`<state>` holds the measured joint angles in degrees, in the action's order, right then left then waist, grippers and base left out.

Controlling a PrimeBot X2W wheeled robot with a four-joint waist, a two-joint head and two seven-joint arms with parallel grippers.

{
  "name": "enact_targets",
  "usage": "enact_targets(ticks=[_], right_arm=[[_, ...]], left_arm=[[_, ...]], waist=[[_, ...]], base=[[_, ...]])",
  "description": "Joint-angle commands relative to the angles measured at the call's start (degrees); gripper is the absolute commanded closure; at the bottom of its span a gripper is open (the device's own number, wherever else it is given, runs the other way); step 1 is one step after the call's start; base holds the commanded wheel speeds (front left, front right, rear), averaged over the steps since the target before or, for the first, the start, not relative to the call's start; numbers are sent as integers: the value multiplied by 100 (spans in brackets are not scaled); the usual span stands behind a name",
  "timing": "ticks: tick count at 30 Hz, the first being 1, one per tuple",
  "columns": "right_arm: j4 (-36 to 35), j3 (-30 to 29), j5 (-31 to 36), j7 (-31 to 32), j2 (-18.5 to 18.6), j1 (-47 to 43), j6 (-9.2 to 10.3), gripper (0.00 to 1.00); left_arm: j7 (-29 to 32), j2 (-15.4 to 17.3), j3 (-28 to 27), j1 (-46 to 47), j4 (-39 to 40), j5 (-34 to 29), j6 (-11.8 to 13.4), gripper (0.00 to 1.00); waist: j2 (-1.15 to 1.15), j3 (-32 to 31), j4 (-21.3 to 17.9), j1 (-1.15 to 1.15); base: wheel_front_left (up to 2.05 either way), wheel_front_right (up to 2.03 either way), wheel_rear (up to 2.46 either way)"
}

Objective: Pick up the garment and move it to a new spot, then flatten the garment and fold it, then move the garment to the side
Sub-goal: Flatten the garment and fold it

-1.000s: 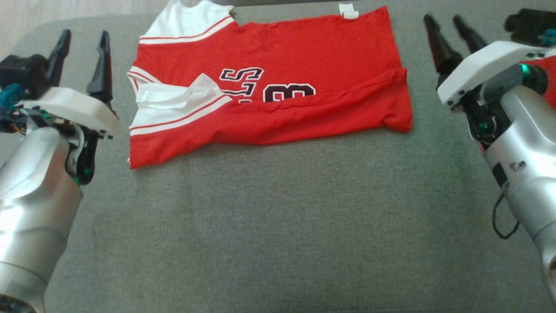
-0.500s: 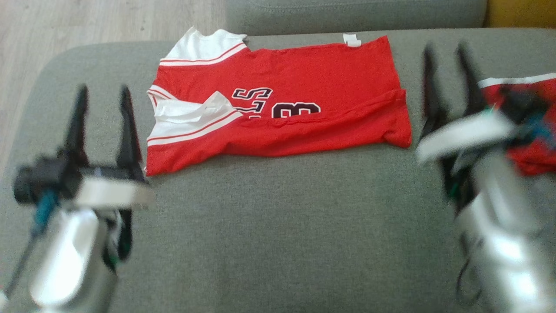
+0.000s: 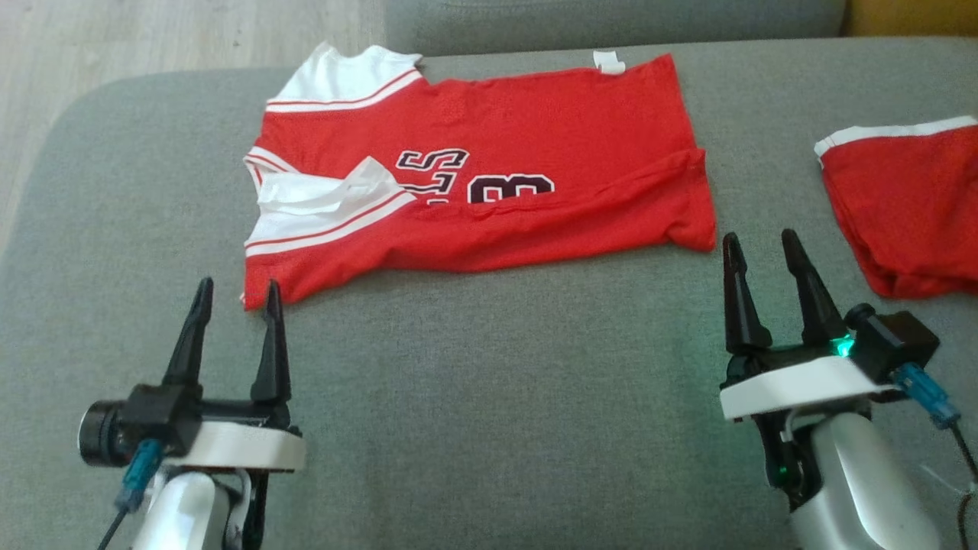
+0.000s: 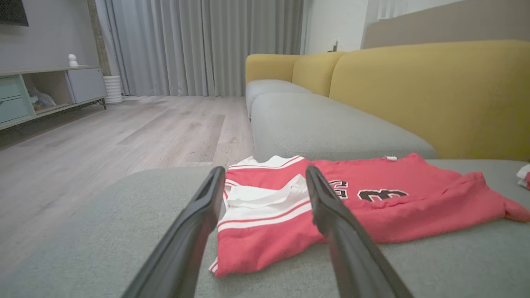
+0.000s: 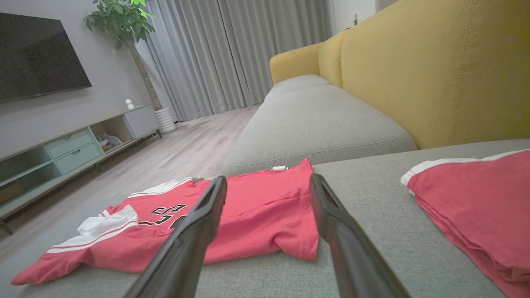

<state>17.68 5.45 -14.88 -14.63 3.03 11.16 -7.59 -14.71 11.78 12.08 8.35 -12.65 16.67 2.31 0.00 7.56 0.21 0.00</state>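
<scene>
On the grey sofa cushion (image 3: 497, 397), as the head view shows it, the red-and-white jersey (image 3: 489, 176) lies spread toward the far edge. Its near edge is folded over the lower part of the black lettering, and its white sleeves point left. The left gripper (image 3: 238, 284) stands near the jersey's near left corner, fingers spread wide and holding nothing. The right gripper (image 3: 759, 237) stands near the jersey's near right corner, likewise spread wide and empty. A second red garment (image 3: 901, 206) lies apart from the jersey at the right edge of the cushion. From the left wrist view, the two dark fingers frame the white sleeve and the striped corner of the jersey, with a yellow backrest (image 4: 434, 91) behind and a wooden floor (image 4: 124, 124) to the left. From the right wrist view, the fingers frame the jersey's right end. The second garment lies to the right, and a television (image 5: 37, 54) hangs on the far wall.
</scene>
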Motion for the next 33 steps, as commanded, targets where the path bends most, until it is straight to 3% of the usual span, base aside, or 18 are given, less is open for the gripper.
enact_targets(ticks=[1, 9, 21, 27, 28, 29, 33], right_arm=[[-229, 138, -8, -36, -13, 228, 10, 0], [-414, 316, -81, -37, -14, 313, 10, 0], [-500, 527, -160, -37, -14, 359, 10, 0], [-525, 543, -187, -37, -15, 366, 10, 0], [-520, 541, -183, -37, -15, 368, 10, 0], [-511, 535, -176, -37, -15, 372, 10, 0], [-399, 478, -139, -37, -15, 394, 10, 0]], left_arm=[[-29, 109, -221, 373, -10, -114, -64, 0], [331, 169, -122, 1192, -1584, -40, -330, 0], [555, 430, -178, 2365, -3574, -149, -31, 0], [760, 419, -112, 2574, -4108, -71, -204, 0], [802, 405, -92, 2597, -4174, -56, -249, 55], [809, 399, -78, 2621, -4223, -46, -285, 100], [352, 381, -65, 2705, -4203, -31, -317, 100]], waist=[[0, 99, -54, 0], [0, 497, -228, 0], [0, 1023, -521, 0], [0, 1104, -567, 0], [0, 1101, -567, 0], [0, 1092, -565, 0], [0, 935, -518, 0]], base=[[0, 0, 0], [0, 0, 0], [0, 0, 0], [0, 0, 0], [0, 0, 0], [0, 0, 0], [0, 0, 0]])
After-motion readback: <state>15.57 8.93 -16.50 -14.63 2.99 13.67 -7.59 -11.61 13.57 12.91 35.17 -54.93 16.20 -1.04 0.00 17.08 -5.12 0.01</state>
